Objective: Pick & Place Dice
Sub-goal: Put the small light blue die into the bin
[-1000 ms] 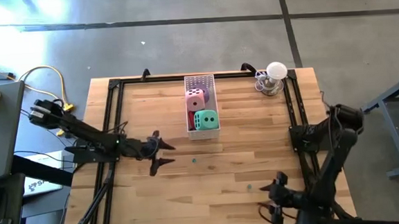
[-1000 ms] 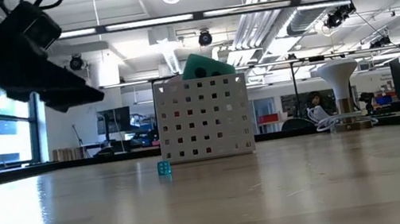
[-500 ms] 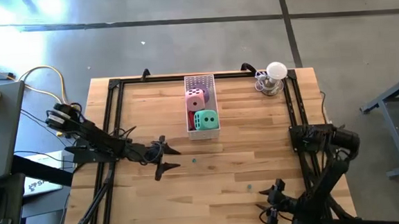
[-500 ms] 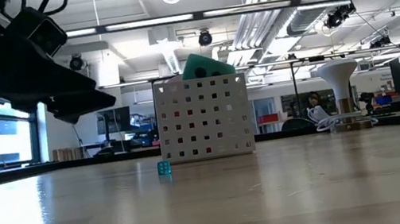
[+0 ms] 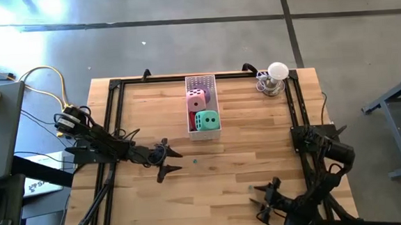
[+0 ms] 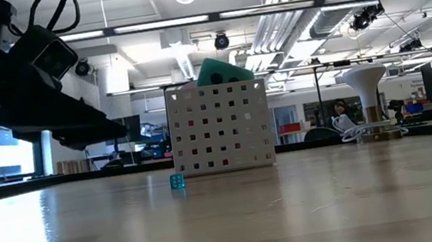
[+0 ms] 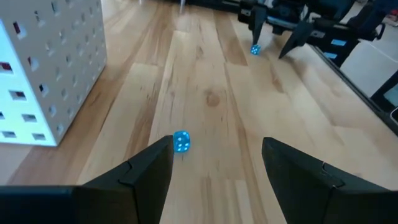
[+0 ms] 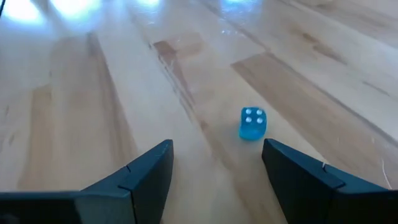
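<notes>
Green die [image 5: 206, 120], pink die [image 5: 197, 99] & a red one [image 5: 192, 116] between them sit in the white tray [image 5: 203, 133] at table [image 5: 225, 181] back-centre. Two small blue dice loose on table: one [image 7: 181, 141] just ahead of left hand [image 5: 167, 158], other [image 8: 252, 123] close to right hand [image 5: 264, 200]. Both hands open, holding nothing.
</notes>
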Robot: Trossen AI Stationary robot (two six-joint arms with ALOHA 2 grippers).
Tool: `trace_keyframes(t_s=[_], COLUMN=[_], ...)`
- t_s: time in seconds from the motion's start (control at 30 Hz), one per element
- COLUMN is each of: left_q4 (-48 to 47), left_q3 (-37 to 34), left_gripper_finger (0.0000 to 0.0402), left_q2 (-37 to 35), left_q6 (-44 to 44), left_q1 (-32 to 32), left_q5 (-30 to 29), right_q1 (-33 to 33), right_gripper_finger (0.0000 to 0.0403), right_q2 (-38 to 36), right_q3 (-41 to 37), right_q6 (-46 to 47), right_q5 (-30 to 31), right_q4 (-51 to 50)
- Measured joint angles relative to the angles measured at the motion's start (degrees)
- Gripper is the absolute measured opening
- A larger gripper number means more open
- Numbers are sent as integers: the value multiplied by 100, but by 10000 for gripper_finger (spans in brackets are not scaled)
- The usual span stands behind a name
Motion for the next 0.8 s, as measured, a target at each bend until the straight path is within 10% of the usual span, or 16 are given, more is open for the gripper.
trace_keyframes(t_s=[0.43, 0.8], left_q4=[22, 23], left_q3=[0, 0], left_gripper_finger=[238, 238], left_q2=[3, 1], left_q6=[3, 5], left_q1=[0, 0], left_q5=[16, 24], right_q1=[-384, -401], right_gripper_finger=[239, 135], right_q2=[70, 67], right_q3=[-2, -9], right_q6=[-257, -296], right_q5=[-176, -328], right_q4=[-59, -173])
